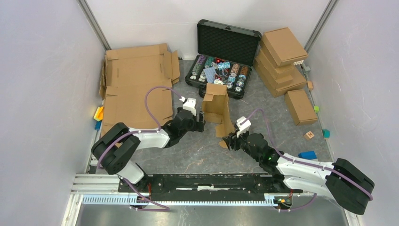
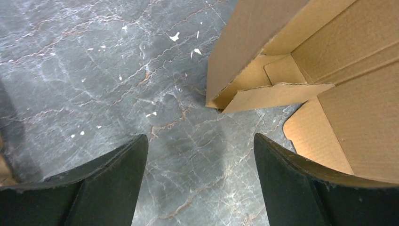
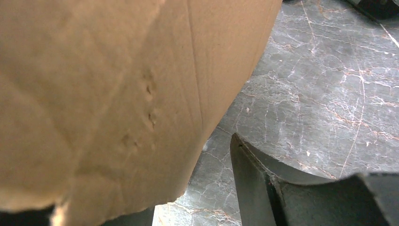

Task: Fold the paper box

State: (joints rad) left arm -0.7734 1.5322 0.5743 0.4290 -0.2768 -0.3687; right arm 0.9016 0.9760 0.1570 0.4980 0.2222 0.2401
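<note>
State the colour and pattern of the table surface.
Dark grey table surface, marbled with pale and rusty veins; clearest in the left wrist view.

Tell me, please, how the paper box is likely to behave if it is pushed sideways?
The paper box stands tall on a narrow base with loose flaps, so it would probably tip rather than slide. Its thin corrugated walls look light and likely flex. Small dents in one panel suggest it creases easily.
</note>
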